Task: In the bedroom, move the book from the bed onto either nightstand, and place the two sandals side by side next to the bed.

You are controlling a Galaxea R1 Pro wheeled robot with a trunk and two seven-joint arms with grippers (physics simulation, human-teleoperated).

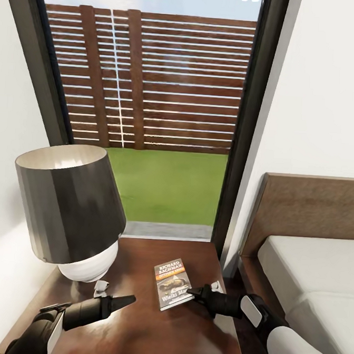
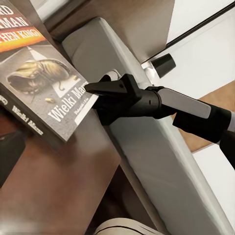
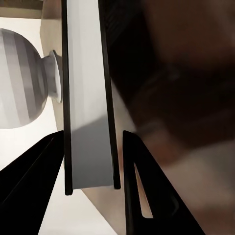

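The book (image 1: 172,284) is just above the nightstand (image 1: 134,332), its near right corner between the fingers of the right end effector (image 1: 193,291), which straddle its edge with a little slack, seemingly to set it down clear of the lamp (image 1: 72,206). The left end effector (image 1: 129,299) hovers empty, its fingers wide open, near the lamp base on the left. The bed (image 1: 307,270) stands just right.
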